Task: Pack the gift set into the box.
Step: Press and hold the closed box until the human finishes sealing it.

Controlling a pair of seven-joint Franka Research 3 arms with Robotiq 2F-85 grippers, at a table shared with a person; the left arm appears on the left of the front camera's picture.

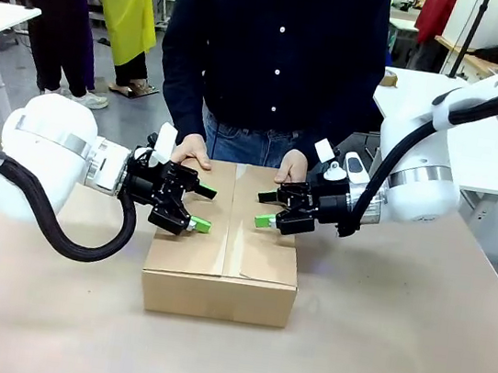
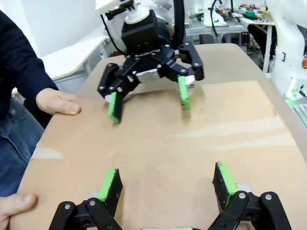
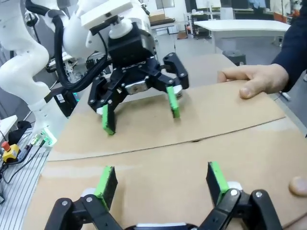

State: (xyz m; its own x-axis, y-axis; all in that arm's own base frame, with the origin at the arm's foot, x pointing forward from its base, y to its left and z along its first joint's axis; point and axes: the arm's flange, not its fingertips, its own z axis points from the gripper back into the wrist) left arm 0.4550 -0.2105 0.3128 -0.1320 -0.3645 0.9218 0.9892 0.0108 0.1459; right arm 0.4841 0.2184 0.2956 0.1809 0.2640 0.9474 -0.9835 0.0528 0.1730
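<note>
Over the box, left gripper faces right gripper, both spread

The box is a plain brown corrugated cardboard carton, standing upright and square-on at the middle of the table. Its top flaps are folded down flat, meeting along a seam that runs from the table's near side toward its far side.

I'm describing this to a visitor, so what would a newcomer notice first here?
The closed brown box at the middle of the table, with the open left gripper and open right gripper facing each other over its top flaps. At its far edge a person's hands rest on the flaps.
</note>
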